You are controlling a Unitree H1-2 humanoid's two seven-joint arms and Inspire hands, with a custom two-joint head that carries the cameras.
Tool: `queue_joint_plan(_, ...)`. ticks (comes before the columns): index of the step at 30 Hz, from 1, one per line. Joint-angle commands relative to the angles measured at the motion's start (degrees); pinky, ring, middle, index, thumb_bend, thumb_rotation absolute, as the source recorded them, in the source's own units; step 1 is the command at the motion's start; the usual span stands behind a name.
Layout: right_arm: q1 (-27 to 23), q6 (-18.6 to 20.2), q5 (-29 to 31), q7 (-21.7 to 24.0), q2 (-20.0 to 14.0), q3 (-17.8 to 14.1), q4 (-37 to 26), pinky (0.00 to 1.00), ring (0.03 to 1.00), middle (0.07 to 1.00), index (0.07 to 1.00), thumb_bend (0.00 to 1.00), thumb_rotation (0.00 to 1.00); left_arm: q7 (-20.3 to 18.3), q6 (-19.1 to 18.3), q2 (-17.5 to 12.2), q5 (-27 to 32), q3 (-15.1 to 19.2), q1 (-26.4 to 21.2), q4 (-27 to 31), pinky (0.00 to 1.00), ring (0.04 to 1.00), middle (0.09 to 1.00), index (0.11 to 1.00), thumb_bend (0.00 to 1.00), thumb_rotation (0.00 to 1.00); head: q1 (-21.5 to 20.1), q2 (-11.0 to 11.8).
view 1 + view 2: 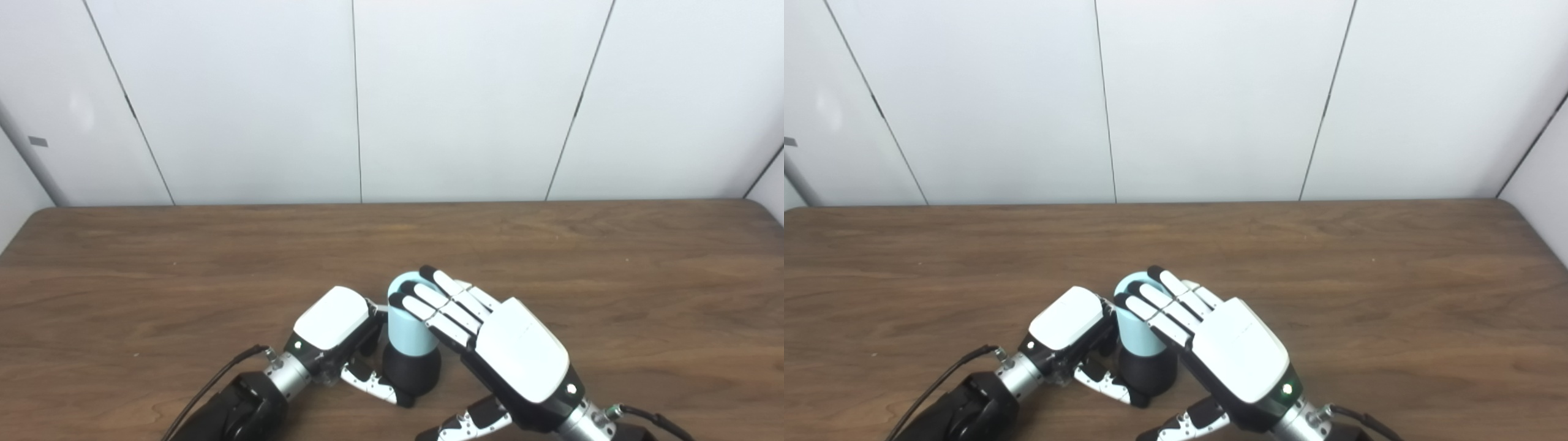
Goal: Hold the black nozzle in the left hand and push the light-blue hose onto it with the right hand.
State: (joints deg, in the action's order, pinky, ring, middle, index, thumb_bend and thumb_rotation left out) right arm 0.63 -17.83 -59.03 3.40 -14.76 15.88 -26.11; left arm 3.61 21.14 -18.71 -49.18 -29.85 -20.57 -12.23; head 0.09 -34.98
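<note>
**Hose sits on the nozzle, both hands around it**

The black nozzle (411, 369) stands upright on the wooden table (612, 275), near the front edge and a little left of the middle. The light-blue hose (407, 324) is a short tube and it stands on top of the nozzle, with its open end facing up.

The left hand (334, 324) is just beside the nozzle on its left side. Its fingers curl down behind the hose and nozzle, and its thumb (378, 386) reaches along the table to the base of the nozzle, so the hand is closed around the nozzle.

The right hand (1225, 349) comes from the right side. Its fingers (1157, 309) are straight and held together, and they lie flat against the upper part of the hose, with the tips over its rim. The thumb (1194, 422) stays apart, low near the table, so this hand is open and presses on the hose without gripping it
</note>
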Motion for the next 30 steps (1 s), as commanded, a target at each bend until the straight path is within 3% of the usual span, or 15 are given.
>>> queue_joint_plan(1,1.3,0.2,-0.2,4.0,-2.2,0.9,2.0,0.8,0.886,0.88,0.839,0.82,0.64,-2.1,0.2,-0.3,-1.0,-1.2,0.7,-0.4,0.18,0.376,0.447,0.51,0.5,0.0,0.0,-0.1)
queue_joint_plan(9,1.3,1.6,0.5,6.0,-2.7,1.7,1.5,0.78,0.886,0.878,0.835,0.84,0.65,-1.4,0.6,-0.4,-1.2,-1.2,0.8,-0.4,0.16,0.384,0.45,0.505,0.5,0.0,0.0,-0.1)
queue_joint_plan(15,1.4,1.8,2.6,4.0,-2.2,1.6,1.8,0.81,0.907,0.907,0.872,0.84,0.63,-2.2,0.4,-0.3,-0.6,-1.1,0.8,-0.3,0.16,0.38,0.45,0.507,0.5,0.0,-0.1,0.1)
queue_joint_plan(19,1.0,4.0,12.0,4.0,0.1,0.5,0.1,0.9,0.989,0.993,0.984,0.8,0.69,-2.6,0.2,-0.3,-0.5,-1.1,0.7,-0.3,0.18,0.373,0.448,0.514,0.5,0.0,-0.1,0.1)
queue_joint_plan(24,-1.4,7.3,28.0,5.9,2.7,-1.6,-3.0,1.0,1.0,1.0,1.0,0.87,0.78,-2.3,0.0,-0.2,-1.0,-1.2,0.6,-0.7,0.17,0.377,0.447,0.507,0.5,0.0,-0.3,0.5)
queue_joint_plan(27,-3.1,7.7,32.3,6.7,2.9,-3.0,-3.0,1.0,1.0,1.0,1.0,0.9,0.85,-2.1,0.2,0.0,-0.9,-1.2,0.5,-1.0,0.17,0.38,0.448,0.507,0.5,0.0,-0.1,0.6)
queue_joint_plan(30,-3.7,8.5,35.5,7.3,2.9,-4.0,-2.4,0.98,1.0,1.0,1.0,0.93,0.83,-1.9,0.3,0.0,-0.9,-1.2,0.5,-1.2,0.16,0.391,0.456,0.501,0.5,0.0,-0.1,0.6)
